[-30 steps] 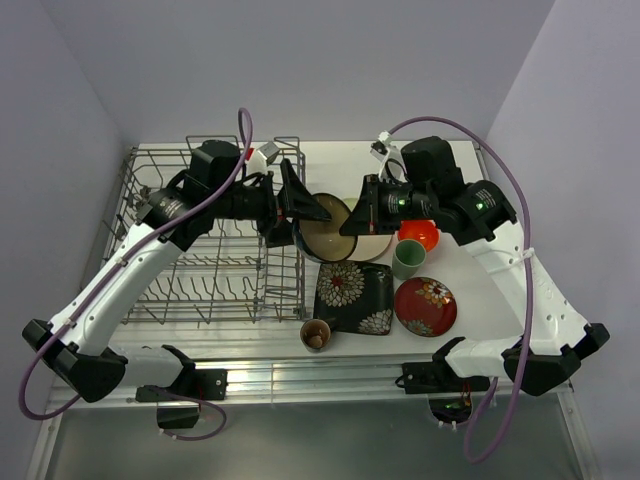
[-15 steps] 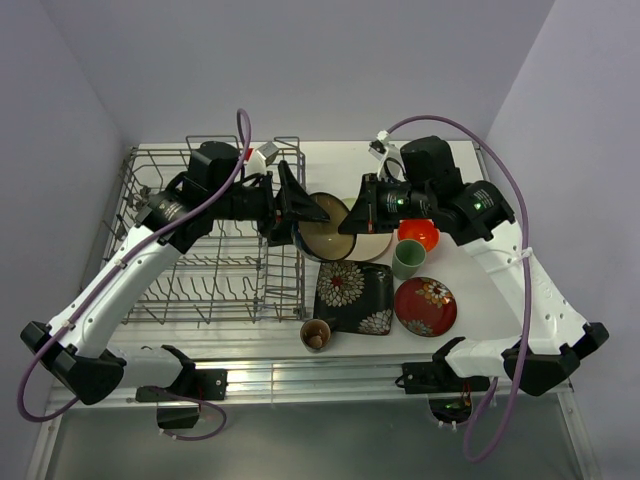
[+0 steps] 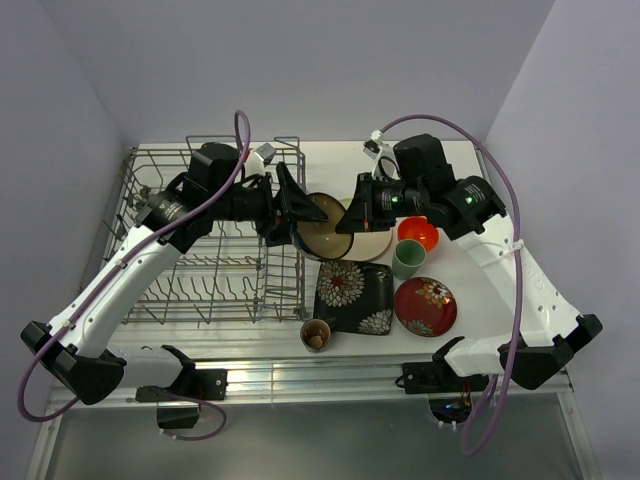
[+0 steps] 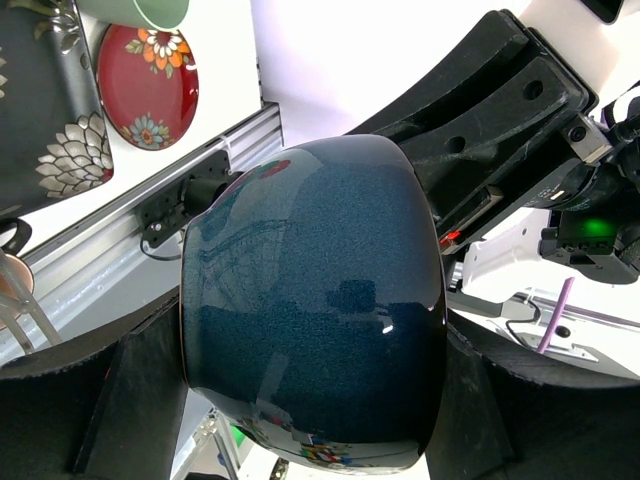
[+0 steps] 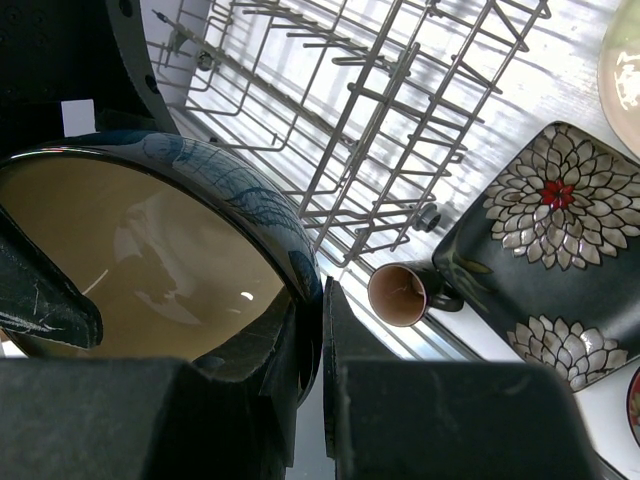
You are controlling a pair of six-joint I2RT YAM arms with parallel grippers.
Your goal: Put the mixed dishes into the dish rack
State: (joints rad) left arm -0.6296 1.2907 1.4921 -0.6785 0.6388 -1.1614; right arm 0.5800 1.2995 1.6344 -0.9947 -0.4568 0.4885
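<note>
A dark blue bowl [image 3: 322, 226] with a cream inside hangs tilted on its side just right of the dish rack [image 3: 200, 250]. Both grippers have hold of it. My left gripper [image 3: 303, 220] spans the bowl, with one finger over its open inside and the other against its outside. My right gripper [image 3: 352, 217] is shut on the bowl's rim [image 5: 300, 265], one finger inside and one outside. On the table to the right lie the black square floral plate [image 3: 355, 297], red floral plate [image 3: 425, 305], green cup [image 3: 408, 258], orange bowl [image 3: 418, 232] and brown cup [image 3: 315, 335].
A pale round plate [image 3: 378, 246] lies under the right gripper. The rack's right wall [image 5: 380, 110] stands close beside the bowl, its tines bare. A metal rail [image 3: 300, 375] runs along the table's near edge.
The left gripper's fingers have come in from wide open onto the bowl. The right arm has shifted slightly left, still gripping the rim.
</note>
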